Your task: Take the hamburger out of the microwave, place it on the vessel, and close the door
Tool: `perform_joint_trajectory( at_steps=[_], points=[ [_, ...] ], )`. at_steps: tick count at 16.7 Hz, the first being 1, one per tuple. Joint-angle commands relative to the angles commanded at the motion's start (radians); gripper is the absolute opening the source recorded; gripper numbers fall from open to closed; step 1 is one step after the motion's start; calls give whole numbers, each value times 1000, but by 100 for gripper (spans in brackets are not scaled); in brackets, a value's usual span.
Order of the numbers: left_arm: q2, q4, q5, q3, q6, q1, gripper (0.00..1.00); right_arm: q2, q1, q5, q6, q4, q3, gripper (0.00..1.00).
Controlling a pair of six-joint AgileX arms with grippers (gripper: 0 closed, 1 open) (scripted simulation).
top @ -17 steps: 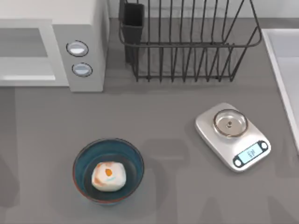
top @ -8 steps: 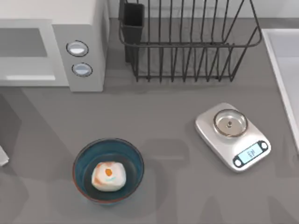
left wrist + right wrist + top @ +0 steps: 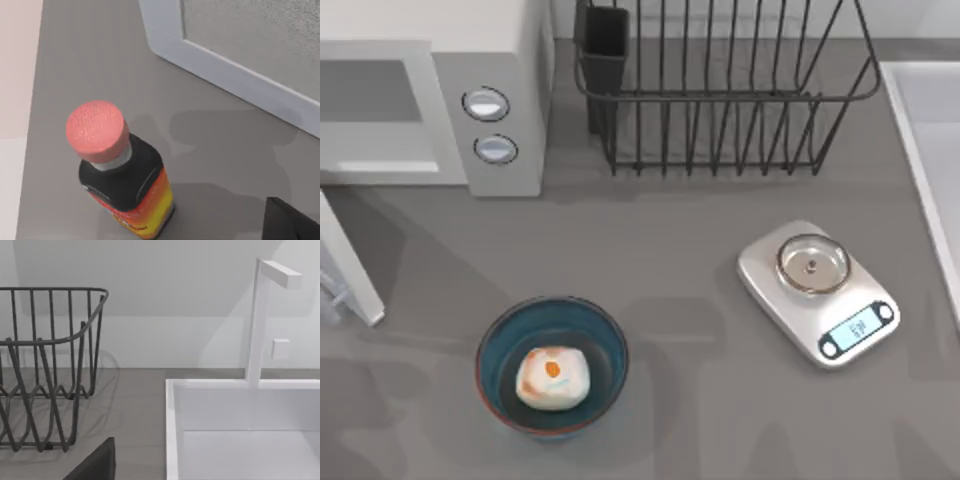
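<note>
The hamburger (image 3: pixel 553 377) sits in the vessel (image 3: pixel 496 338) on the counter (image 3: pixel 700 260). The microwave (image 3: pixel 490 60) stands open, its door (image 3: pixel 350 265) swung out at the left edge. The door looks stiff and light; I would push its free edge. Whether my claws are apart or together, I cannot tell.

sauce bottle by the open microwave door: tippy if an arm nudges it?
Probably. The sauce bottle stands upright, looks tall for its footprint, and carries a wide red cap, so a push high up would likely topple it. Its squarish body should not roll far. The door stands close by.
</note>
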Motion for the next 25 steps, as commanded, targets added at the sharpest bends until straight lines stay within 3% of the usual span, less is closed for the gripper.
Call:
perform_joint_trajectory(
  at_steps=[4,8,15,22,25],
  points=[
    [-130,30,-80,-115,-134,-144,0,0,0,0,0,0,0,100],
    [-149,35,-131,-236,-214,-164,0,0,0,0,0,0,0,100],
    [-156,36,-161,-248,-250,-199,0,0,0,0,0,0,0,100],
    [-257,46,-396,-310,-507,-568,0,0,0,0,0,0,0,100],
    [-301,50,-482,-334,-600,-678,0,0,0,0,0,0,0,100]
  ],
)
